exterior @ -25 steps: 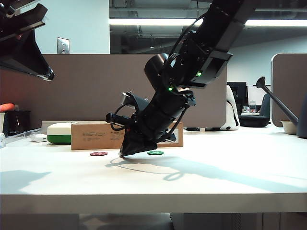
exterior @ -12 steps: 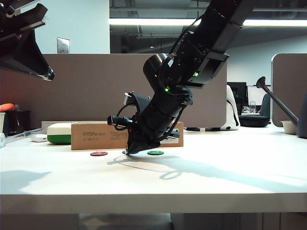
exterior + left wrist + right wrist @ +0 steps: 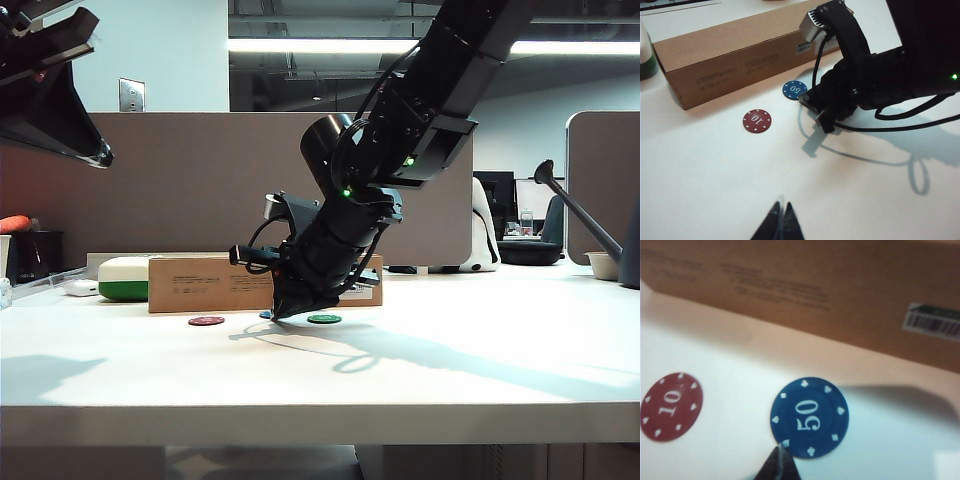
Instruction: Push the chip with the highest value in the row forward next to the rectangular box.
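Blue chip [image 3: 809, 417], one, marked 50, lies flat on the white table [image 3: 450, 370] just in front of the rectangular box [image 3: 805, 285], ahead of the row's other two: one red chip [image 3: 671, 406] marked 10, one green chip [image 3: 323, 319]. Box's long axis runs parallel to the row. Right gripper [image 3: 780, 462], fingers closed together, tip touching the blue chip's near edge. Left gripper [image 3: 781, 220], closed, empty, raised well above the table.

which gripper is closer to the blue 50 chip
Right. The right gripper has its closed fingertips at the edge of the blue chip, on the side away from the cardboard box. The left gripper hangs apart, out past the red chip.
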Available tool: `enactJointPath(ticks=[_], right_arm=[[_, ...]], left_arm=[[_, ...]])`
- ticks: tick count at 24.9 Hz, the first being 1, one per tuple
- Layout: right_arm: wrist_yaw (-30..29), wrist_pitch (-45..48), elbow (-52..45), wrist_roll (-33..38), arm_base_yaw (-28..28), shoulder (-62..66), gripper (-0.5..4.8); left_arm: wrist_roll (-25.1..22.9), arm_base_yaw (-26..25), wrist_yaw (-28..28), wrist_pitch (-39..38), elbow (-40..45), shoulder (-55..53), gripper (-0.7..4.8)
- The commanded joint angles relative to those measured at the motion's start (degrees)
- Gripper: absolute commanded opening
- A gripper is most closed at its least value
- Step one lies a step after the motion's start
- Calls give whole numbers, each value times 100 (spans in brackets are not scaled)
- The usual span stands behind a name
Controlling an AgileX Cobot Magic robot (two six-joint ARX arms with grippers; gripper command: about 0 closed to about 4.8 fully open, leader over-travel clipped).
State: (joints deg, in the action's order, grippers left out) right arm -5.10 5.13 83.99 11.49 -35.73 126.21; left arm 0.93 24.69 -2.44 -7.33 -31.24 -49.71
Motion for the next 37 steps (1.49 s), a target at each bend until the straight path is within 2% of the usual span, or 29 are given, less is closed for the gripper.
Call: enactJointPath(ticks=[1, 6, 37], right_arm=[[127, 79, -13, 44, 4, 33, -9], [284, 223, -11, 118, 9, 33, -9], [199, 219, 188, 354, -22, 177, -9]], left_arm=[[-7, -11, -15, 57, -17, 15, -5], [-7, -11, -15, 57, -17, 15, -5], [-7, -11, -15, 57, -17, 15, -5]])
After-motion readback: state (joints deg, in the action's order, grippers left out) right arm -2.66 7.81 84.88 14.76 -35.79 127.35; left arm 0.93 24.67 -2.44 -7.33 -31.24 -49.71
